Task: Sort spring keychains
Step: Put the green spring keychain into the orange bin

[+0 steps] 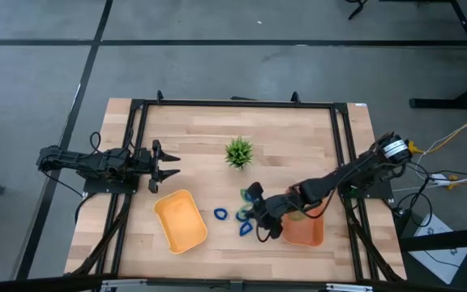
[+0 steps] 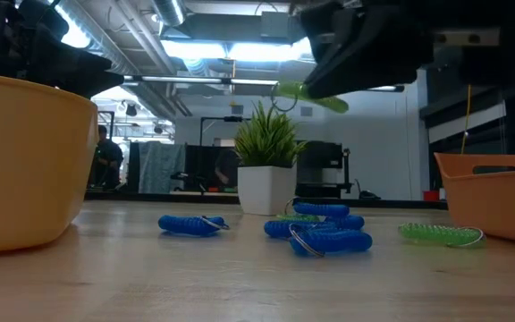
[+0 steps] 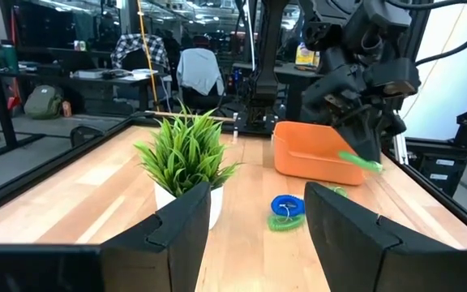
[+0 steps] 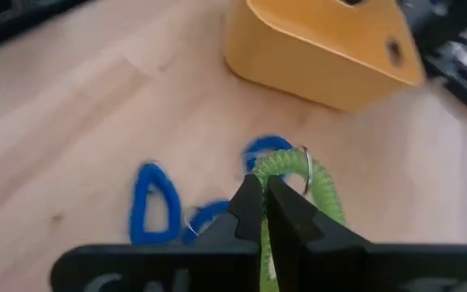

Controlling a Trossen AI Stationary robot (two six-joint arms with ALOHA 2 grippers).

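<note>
My right gripper (image 1: pixel 259 227) hovers over the table between the yellow tray (image 1: pixel 181 221) and the orange tray (image 1: pixel 306 231), shut on a light green spring keychain (image 4: pixel 302 182). Below it, blue keychains (image 1: pixel 220 214) (image 1: pixel 246 229) (image 2: pixel 329 240) lie flat on the wood, and another green keychain (image 2: pixel 438 234) lies near the orange tray (image 2: pixel 494 201). My left gripper (image 1: pixel 171 166) waits open at the table's left side, level and pointing right; its fingers (image 3: pixel 185 219) frame keychains on the table. My right gripper pinches the green keychain's coil (image 4: pixel 276 166) between its two fingers (image 4: pixel 250 203), coming from above and slanting toward the table's left. The keychain is lifted clear of the table and sticks out sideways from the fingertips (image 2: pixel 316 97). Its metal ring (image 4: pixel 305 162) shows beside the coil.
A small spiky artificial plant in a white pot (image 1: pixel 238 152) stands on the far middle of the table. The black frame rails (image 1: pixel 136 154) run along the table's left, right and far edges. Bare wood lies in front of the yellow tray.
</note>
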